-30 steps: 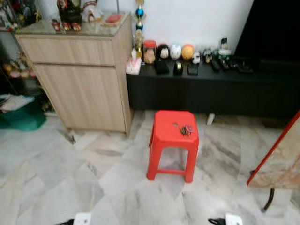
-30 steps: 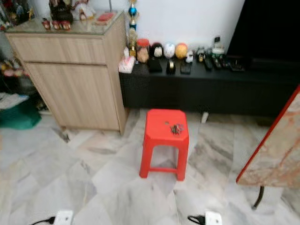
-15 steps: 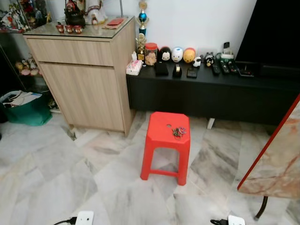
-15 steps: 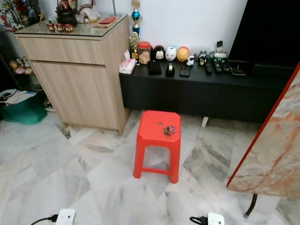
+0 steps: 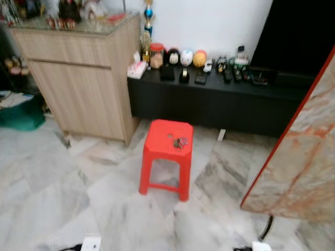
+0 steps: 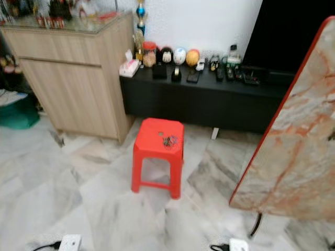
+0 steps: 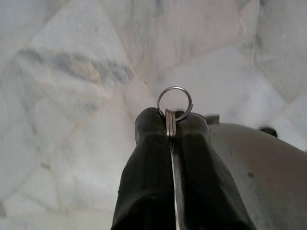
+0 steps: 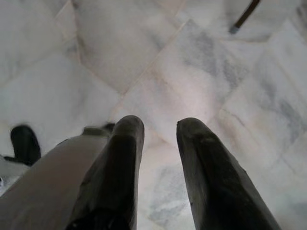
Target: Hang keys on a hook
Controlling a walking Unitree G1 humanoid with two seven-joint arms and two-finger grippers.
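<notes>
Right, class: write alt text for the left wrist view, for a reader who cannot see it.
The left claw is shut on a silver key ring, whose loop sticks out past the two black fingertips. Behind it lies a pale marble floor with grey veins, and part of a grey rounded robot body shows beside the claw.

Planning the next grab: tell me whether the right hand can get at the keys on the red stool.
Probably not yet: the right hand hangs open over the marble floor, while the keys lie on the red stool well ahead. Nothing covers them.
</notes>
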